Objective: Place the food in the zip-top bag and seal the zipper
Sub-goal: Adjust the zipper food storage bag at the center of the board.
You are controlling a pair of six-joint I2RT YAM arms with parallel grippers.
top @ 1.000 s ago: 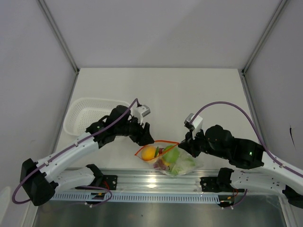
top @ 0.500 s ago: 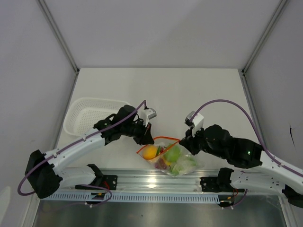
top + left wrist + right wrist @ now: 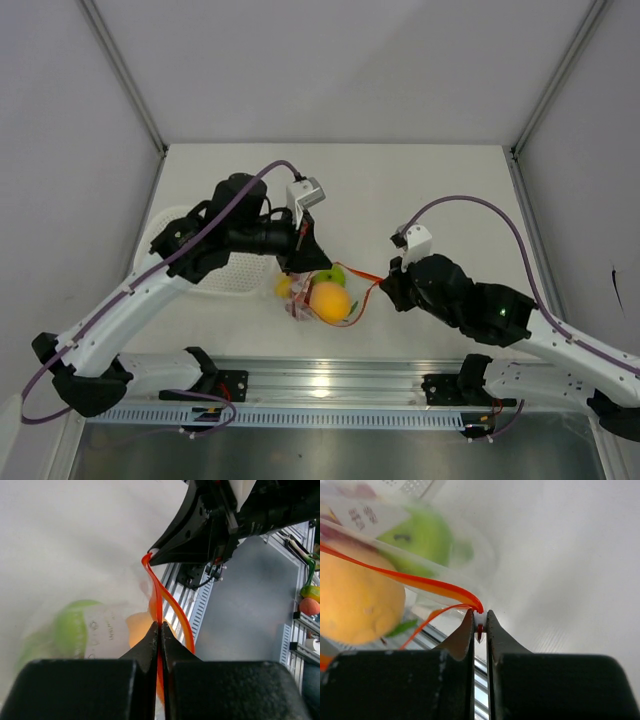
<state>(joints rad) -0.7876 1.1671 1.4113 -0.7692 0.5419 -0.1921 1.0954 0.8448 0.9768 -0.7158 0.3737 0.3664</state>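
The clear zip-top bag [image 3: 318, 297] hangs stretched between both grippers, off the table. Inside it I see the food: a round orange [image 3: 330, 300], a green apple [image 3: 331, 277], a yellow piece [image 3: 284, 287] and reddish grapes [image 3: 299, 309]. My left gripper [image 3: 300, 266] is shut on the left end of the red-orange zipper [image 3: 156, 597]. The right gripper [image 3: 384, 284] is shut on the zipper's right end [image 3: 479, 611]. The two zipper strips [image 3: 420, 582] stand apart in the middle, so the mouth gapes. The orange [image 3: 355, 605] and apple [image 3: 420, 535] fill the left part of the right wrist view.
A white perforated basket [image 3: 160, 240] sits at the left, partly under my left arm. The metal rail [image 3: 320, 385] with both arm bases runs along the near edge. Grey walls close in the table on three sides.
My left gripper closed on the zipper's left end and rose. The bag now hangs taut between both grippers.
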